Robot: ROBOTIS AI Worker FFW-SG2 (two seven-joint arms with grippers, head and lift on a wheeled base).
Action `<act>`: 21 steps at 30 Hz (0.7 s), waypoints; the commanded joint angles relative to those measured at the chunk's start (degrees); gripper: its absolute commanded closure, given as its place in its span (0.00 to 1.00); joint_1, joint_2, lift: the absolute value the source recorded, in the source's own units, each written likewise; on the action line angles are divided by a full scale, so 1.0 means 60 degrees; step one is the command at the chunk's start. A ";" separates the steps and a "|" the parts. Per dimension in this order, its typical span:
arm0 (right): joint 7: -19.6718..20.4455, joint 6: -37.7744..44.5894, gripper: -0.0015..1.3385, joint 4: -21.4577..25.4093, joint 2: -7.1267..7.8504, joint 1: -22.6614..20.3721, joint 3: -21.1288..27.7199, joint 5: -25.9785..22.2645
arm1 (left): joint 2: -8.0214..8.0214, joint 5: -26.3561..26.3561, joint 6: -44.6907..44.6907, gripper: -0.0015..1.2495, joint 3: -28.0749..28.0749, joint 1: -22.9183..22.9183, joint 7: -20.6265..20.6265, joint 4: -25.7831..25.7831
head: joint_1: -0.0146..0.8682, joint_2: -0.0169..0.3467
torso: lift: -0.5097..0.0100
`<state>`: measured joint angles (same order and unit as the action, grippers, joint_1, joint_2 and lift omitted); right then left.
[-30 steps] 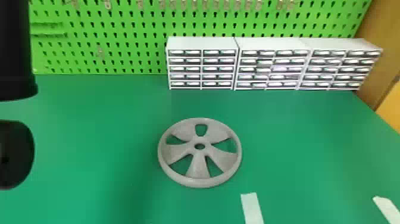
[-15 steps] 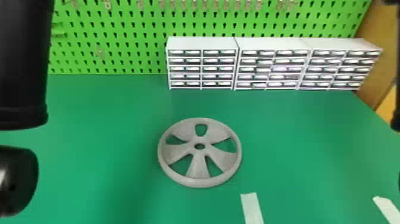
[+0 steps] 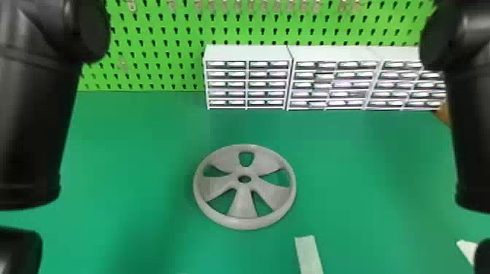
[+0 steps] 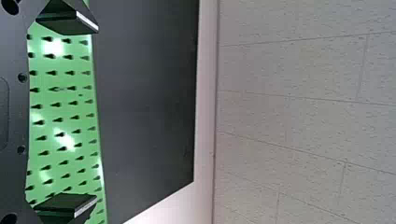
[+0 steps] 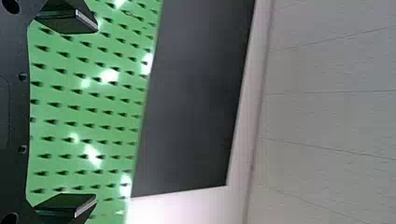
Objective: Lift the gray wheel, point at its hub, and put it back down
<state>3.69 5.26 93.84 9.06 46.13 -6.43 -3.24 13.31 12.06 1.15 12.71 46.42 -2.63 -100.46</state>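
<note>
Nearest, the left arm (image 3: pixel 32 120) and the right arm (image 3: pixel 472 127) are seen at either side of the head view. In the wrist views, the jaws of the left gripper (image 4: pixel 97 114) and right gripper (image 5: pixel 97 113) are spread wide, with green pegboard (image 3: pixel 156 51) seen between each pair. A pale strip (image 3: pixel 309 255) is laid on the green surface (image 3: pixel 146 145). Beyond it, the gray wheel (image 3: pixel 243 204) is rested flat, its open hub facing up, between the arms. Farther back, white drawer units (image 3: pixel 248 54) are lined up before the pegboard.
</note>
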 commanded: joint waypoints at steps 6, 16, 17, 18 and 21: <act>0.0001 0.0163 0.03 0.0005 -0.0075 -0.1141 -0.0056 -0.0501 | -0.0006 0.0114 0.0321 0.02 -0.0229 -0.1306 -0.0016 -0.0630 | 0.80 0.18 | 0.81; -0.0014 0.0266 0.03 0.0166 -0.0280 -0.2020 -0.0012 -0.0823 | 0.0009 0.0070 0.0775 0.02 -0.0610 -0.2565 -0.0016 -0.1333 | 0.80 0.18 | 0.81; -0.0014 0.0295 0.03 0.0181 -0.0266 -0.2079 -0.0041 -0.0823 | 0.0009 0.0055 0.0819 0.02 -0.0654 -0.2668 -0.0016 -0.1406 | 0.80 0.18 | 0.81; -0.0014 0.0368 0.03 0.0210 -0.0251 -0.2152 -0.0056 -0.0852 | -0.0006 0.0026 0.0848 0.02 -0.0712 -0.2800 -0.0016 -0.1479 | 0.80 0.18 | 0.81; -0.0014 0.0442 0.03 0.0239 -0.0266 -0.2357 -0.0071 -0.0911 | -0.0006 -0.0033 0.0951 0.02 -0.0771 -0.3063 -0.0016 -0.1611 | 0.80 0.18 | 0.81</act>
<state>3.60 7.17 94.93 7.51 33.66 -6.63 -8.26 13.31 12.28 5.96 8.77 30.37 -2.73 -108.86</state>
